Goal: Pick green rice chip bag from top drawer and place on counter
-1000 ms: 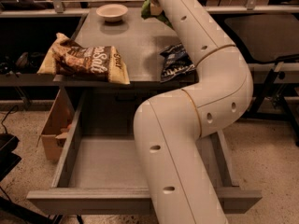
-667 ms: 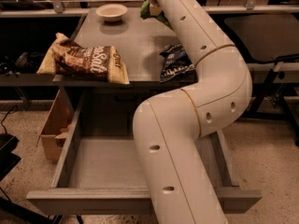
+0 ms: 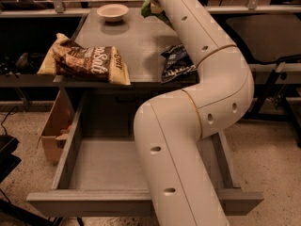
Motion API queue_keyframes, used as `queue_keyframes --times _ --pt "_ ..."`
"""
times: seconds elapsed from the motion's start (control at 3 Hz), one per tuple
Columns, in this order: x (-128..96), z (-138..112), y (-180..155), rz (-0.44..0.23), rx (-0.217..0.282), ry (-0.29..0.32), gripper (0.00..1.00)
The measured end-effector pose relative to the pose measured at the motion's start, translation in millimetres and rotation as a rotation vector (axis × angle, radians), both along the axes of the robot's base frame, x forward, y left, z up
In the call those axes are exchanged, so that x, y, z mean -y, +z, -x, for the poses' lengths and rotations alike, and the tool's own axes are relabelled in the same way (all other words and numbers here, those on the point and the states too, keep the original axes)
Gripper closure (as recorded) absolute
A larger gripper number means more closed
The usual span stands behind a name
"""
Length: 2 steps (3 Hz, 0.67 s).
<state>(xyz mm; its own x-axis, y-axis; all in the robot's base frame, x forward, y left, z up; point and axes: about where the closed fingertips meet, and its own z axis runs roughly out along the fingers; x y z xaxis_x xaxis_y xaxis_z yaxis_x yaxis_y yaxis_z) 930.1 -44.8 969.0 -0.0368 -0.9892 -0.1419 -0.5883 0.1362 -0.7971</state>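
- Green bag point(image 3: 148, 6): out of the drawer point(image 3: 94, 204), up at the counter's point(image 3: 136, 41) far edge, about 12 o'clock, peeking out at 9 o'clock of the arm's point(image 3: 207, 79) far end. Resting on the counter or hanging above it: cannot tell.
- Gripper: hidden behind that far end of the arm, right by the green bag. Clamped on the bag or loose from it: cannot tell.
- Likely very light, soft and crinkly, puffed with air; brittle rice cakes inside, so no hard squeeze.
- Film probably slick; best held by a pinch on a flat sealed edge or a fold of the top, not across the puffed middle.
- Little weight to settle it, so apt to tip or slide on letting go; better set flat than dropped.
- Spare counter at the centre, between the bowl point(image 3: 112, 12) at 11 o'clock, the brown bag point(image 3: 89, 62) at 8 o'clock and the dark bag point(image 3: 175, 65) at 4 o'clock.
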Motion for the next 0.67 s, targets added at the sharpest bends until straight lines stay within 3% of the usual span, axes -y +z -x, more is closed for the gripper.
queue_keyframes --times 0.33,0.67 --pt "0.0 0.0 0.0 0.000 0.000 0.000 0.05" --pt "0.0 0.0 -0.1 0.000 0.000 0.000 0.00"
